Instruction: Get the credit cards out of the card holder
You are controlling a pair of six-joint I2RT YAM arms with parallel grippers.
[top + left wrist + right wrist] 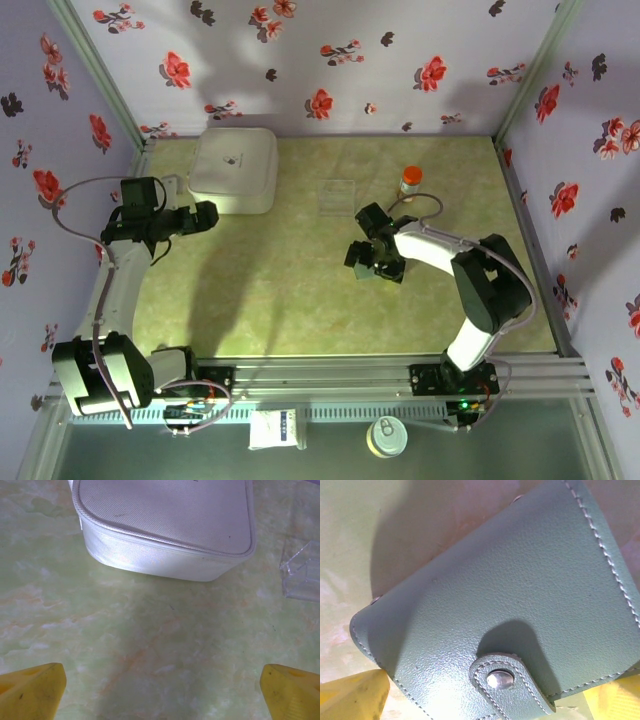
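Right gripper [372, 262] spread wide, low over closed holder [510, 595] on table [290, 300], right of centre; fingertips [355, 695] flanking its stud edge, nothing grasped. Left gripper [160, 692] spread too, empty, facing white box [165, 525].

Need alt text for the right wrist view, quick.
A closed grey-green card holder lies on the green marbled table, its strap snapped shut with a metal stud. The right gripper is open, its yellow fingertips at the bottom corners, either side of it.
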